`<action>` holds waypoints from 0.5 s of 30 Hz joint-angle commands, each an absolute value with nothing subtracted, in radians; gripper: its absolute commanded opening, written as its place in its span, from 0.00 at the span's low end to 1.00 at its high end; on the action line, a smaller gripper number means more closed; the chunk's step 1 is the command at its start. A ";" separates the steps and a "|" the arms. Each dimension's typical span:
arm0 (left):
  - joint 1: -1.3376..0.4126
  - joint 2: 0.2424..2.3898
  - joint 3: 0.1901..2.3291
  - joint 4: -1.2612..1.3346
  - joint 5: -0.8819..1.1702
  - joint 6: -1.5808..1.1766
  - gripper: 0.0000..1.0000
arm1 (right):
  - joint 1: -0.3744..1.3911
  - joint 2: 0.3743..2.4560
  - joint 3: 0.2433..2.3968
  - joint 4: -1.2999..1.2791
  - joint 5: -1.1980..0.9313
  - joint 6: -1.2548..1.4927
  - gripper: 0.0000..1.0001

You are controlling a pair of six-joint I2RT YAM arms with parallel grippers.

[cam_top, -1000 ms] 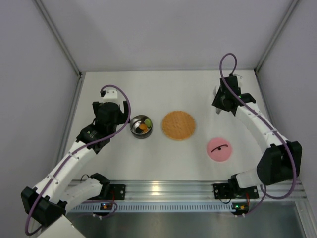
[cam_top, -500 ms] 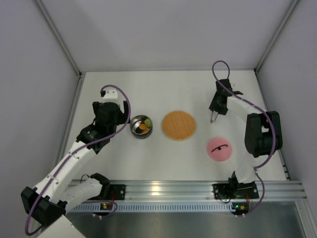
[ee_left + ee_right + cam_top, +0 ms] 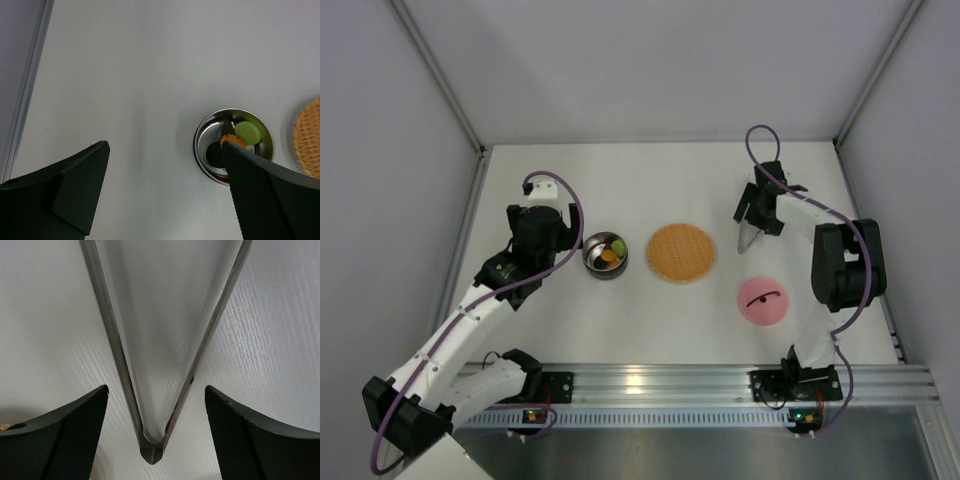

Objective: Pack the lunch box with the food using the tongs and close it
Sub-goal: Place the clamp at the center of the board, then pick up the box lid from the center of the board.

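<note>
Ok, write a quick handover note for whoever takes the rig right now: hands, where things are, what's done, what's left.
Left hand: open, empty, hovering beside the lunch box.
Right hand: open, a finger on either side of the tongs, not gripping them; they seem to lie on the table, far right.
Food: in the lunch box; none seen on the orange woven disc.
Lid: on the table, near right, off the box.
Done: food looks packed.
Left: fit the lid.
</note>
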State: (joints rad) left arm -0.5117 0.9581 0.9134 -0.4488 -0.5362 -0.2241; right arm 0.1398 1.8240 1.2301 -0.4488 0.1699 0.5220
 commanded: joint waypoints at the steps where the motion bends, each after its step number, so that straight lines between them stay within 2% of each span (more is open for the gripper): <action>1: -0.515 0.943 0.950 -0.437 -0.538 -0.216 0.99 | 0.121 1.749 1.226 -0.403 0.175 0.503 0.77; 7: -0.515 0.942 0.950 -0.437 -0.532 -0.216 0.99 | 0.121 1.614 1.190 -0.423 0.173 0.506 0.78; 11: -0.514 0.950 0.951 -0.437 -0.523 -0.218 0.99 | 0.121 1.449 1.108 -0.428 0.163 0.509 0.78; 15: -0.514 0.960 0.957 -0.439 -0.419 -0.209 0.99 | 0.121 1.269 1.002 -0.429 0.141 0.508 0.79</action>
State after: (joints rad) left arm -0.5117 0.9585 0.9146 -0.4496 -0.5018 -0.2234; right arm 0.1394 1.3918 1.0504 -0.4507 0.1581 0.5156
